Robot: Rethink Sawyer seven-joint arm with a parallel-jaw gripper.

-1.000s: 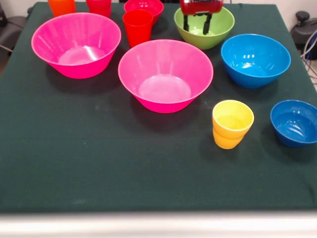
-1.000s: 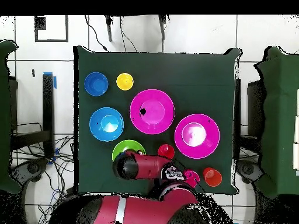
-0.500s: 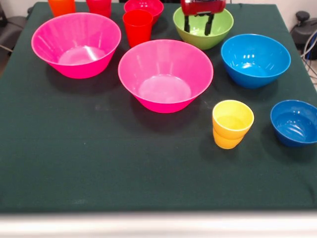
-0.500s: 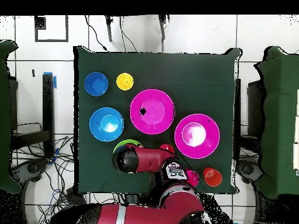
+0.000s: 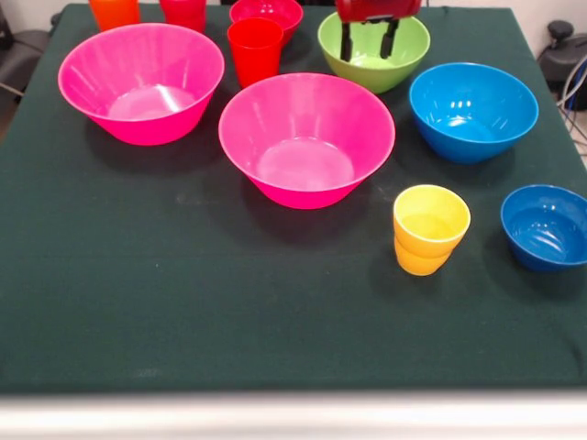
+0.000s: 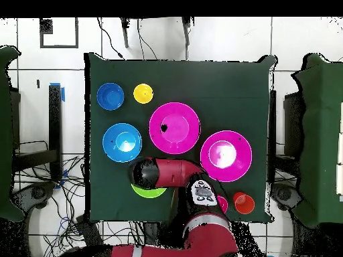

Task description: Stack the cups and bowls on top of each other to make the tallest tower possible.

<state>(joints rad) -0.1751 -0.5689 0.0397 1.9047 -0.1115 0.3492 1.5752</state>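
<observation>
My gripper (image 5: 368, 41) hangs at the table's far side with its two fingers apart, both down inside the lime green bowl (image 5: 367, 71). In the overhead view my arm (image 6: 171, 173) covers the gripper and most of the green bowl (image 6: 149, 193). Two large pink bowls (image 5: 140, 82) (image 5: 306, 137), a light blue bowl (image 5: 472, 110), a small dark blue bowl (image 5: 545, 226) and a yellow cup (image 5: 430, 229) each stand alone on the cloth. A red cup (image 5: 254, 50) stands just left of the green bowl.
At the far edge stand an orange cup (image 5: 114, 11), another red cup (image 5: 183, 11) and a small red bowl (image 5: 266, 13). The dark green cloth (image 5: 183, 302) covers the whole table. Cables lie on the floor beside the table (image 6: 67, 201).
The green bowl has shifted slightly to the left in the front view, with the gripper's fingers in it. In the overhead view the arm has swung up over the bowl.
</observation>
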